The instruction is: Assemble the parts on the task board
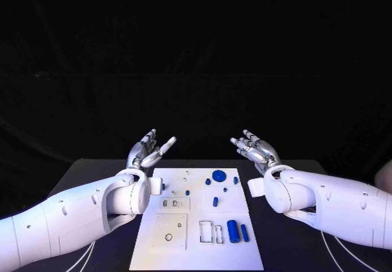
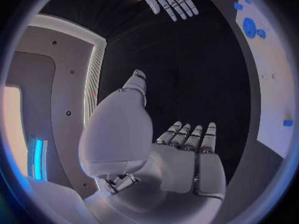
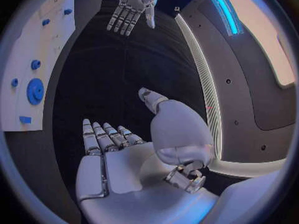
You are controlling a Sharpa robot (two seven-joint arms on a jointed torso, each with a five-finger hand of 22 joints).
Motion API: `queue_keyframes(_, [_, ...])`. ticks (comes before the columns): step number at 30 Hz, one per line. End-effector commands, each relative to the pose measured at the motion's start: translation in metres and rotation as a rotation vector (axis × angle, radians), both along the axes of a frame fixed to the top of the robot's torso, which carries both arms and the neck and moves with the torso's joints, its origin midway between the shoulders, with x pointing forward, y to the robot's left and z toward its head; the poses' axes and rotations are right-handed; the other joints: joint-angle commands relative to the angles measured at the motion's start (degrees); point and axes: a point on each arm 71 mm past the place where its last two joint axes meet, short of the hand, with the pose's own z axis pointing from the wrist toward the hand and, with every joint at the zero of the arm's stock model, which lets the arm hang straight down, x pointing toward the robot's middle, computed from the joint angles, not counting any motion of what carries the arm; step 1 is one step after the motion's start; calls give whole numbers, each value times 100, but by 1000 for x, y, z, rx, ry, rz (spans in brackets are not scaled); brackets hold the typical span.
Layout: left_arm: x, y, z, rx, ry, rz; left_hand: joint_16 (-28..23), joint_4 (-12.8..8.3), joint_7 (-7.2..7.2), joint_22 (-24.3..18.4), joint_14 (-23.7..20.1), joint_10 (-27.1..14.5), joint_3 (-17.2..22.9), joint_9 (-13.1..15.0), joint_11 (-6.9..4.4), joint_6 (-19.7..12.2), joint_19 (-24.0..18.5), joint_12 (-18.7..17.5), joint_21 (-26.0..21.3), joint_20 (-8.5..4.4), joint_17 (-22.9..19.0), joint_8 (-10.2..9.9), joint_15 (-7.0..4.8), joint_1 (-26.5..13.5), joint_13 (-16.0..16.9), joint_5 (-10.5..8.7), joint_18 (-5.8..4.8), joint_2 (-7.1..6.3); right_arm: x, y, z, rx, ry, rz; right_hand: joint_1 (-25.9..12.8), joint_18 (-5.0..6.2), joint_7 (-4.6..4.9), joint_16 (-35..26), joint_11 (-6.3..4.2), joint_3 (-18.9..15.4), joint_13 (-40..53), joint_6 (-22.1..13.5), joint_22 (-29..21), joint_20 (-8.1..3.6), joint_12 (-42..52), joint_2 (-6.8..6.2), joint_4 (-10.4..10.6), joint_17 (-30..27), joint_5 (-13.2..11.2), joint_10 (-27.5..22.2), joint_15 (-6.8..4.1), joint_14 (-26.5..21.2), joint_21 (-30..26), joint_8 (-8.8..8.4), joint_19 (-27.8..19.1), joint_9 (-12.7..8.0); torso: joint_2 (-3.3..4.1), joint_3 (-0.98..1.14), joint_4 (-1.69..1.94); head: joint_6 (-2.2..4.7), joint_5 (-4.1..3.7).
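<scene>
Left hand [image 1: 150, 148]: raised above the far left corner of the task board, palm turned inward, fingers apart, holding nothing. The left wrist view shows the same bare palm [image 2: 177, 169].

Right hand [image 1: 255, 148]: raised above the far right corner, mirroring the left, fingers spread, released and holding nothing; bare palm again in the right wrist view [image 3: 118, 174].

Task board [image 1: 196, 258]: white rectangular plate lying flat on the black bench [image 1: 106, 170], between the two forearms, its long side running away from the robot. Shallow outlined recesses and small holes on its near half.

Parts, all blue, all on the board, none touched by either hand:
- round disc [image 1: 219, 175], far end, the widest piece, with a raised hub; likely rigid plastic, light. Best taken by its rim from above.
- two cylindrical pegs [image 1: 237, 231], side by side near the right edge of the near half. Probably smooth, so they may roll or slip; pinch across the middle of the barrel.
- short pin [image 1: 216, 201], mid-board, apart from the others; small and light, needs a fingertip pinch.
- several smaller studs round the disc and along the left edge; too small to tell shape.

Handling judgement: pieces look stiff and not fragile; the risk lies in their smallness against large fingers.
</scene>
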Motion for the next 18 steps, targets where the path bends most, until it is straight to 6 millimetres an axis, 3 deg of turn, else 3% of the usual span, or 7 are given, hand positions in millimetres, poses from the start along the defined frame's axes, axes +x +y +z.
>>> queue_keyframes(1, [0, -5, 4, -37, -43, -55, 34, 83, 392, 14, 18, 16, 37, 14, 94, 59, 20, 27, 39, 83, 9, 23, 82, 264, 9, 29, 60, -16, 0, 11, 0, 0, 21, 201, 525, 148, 1030, 231, -5, 254, 90, 538, 104, 39, 159, -6, -247, 142, 72, 720, -25, 757, 201, 195, 449, 148, 0, -1, -1, 0, 0])
queue_keyframes(8, [0, -5, 4, -37, -43, -55, 67, 77, 513, 23, 133, 171, 198, 46, 220, 208, 33, 58, 54, 90, 38, 66, 125, 333, 33, -21, 96, 130, 3, 10, 0, -15, 30, 254, 1008, 448, 998, 1054, -190, 429, 322, 2380, 547, 6, 775, -182, -704, 584, 53, 3363, -328, 3218, 1047, 876, 2488, 598, 0, -1, -1, 0, 0])
queue_keyframes(9, [-3, 5, 11, -30, -66, -86, 84, 74, 557, 27, 197, 241, 249, 60, 269, 275, 48, 73, 61, 94, 53, 85, 119, 368, 44, -32, 102, 169, 12, -2, 22, -300, -236, 227, 1059, 501, 983, 1187, -232, 456, 351, 2676, 575, -3, 882, -209, -758, 646, 44, 3841, -370, 3594, 1122, 983, 2613, 663, 173, -17, 39, -48, -61])
queue_keyframes(11, [-4, 6, 13, -25, -78, -98, 111, 72, 597, 34, 293, 332, 320, 77, 312, 362, 73, 87, 74, 97, 75, 110, 173, 380, 54, -55, 118, 257, 14, -3, 25, -344, -267, 236, 1110, 563, 976, 1267, -267, 496, 322, 2996, 603, 1, 889, -253, -821, 671, 32, 4081, -445, 3834, 1211, 1078, 2766, 721, 219, -10, 65, -34, -74])
queue_keyframes(14, [-6, 7, 16, -23, -86, -110, 250, 57, 722, 91, 716, 704, 530, 137, 447, 663, 325, 150, 177, 117, 168, 199, 439, 409, 91, -103, 94, 472, 16, -4, 29, -401, -303, 247, 1168, 648, 935, 1375, -339, 567, 300, 3458, 637, -10, 909, -299, -889, 702, -8, 4399, -534, 4130, 1317, 1216, 2946, 804, 263, 0, 82, -28, -79])
queue_keyframes(16, [-7, 8, 17, -23, -89, -117, 393, 49, 854, 151, 1133, 1124, 653, 213, 614, 1037, 606, 235, 293, 117, 257, 320, 372, 461, 136, -117, 52, 584, 17, -4, 31, -438, -322, 258, 1226, 734, 847, 1485, -443, 693, 272, 4053, 692, -34, 892, -376, -973, 732, -36, 4752, -650, 4471, 1466, 1380, 3188, 900, 287, 6, 94, -32, -92])
queue_keyframes(18, [-8, 10, 20, -25, -95, -124, 878, 29, 901, 337, 2387, 2048, 800, 347, 713, 1691, 1490, 437, 646, 96, 524, 544, 233, 519, 223, -141, 154, 735, 19, -3, 33, -494, -341, 280, 1226, 739, 783, 1529, -507, 809, 250, 4226, 742, -99, 793, -447, -1010, 744, -30, 4981, -727, 4718, 1595, 1387, 3368, 893, 322, 8, 91, -24, -90])
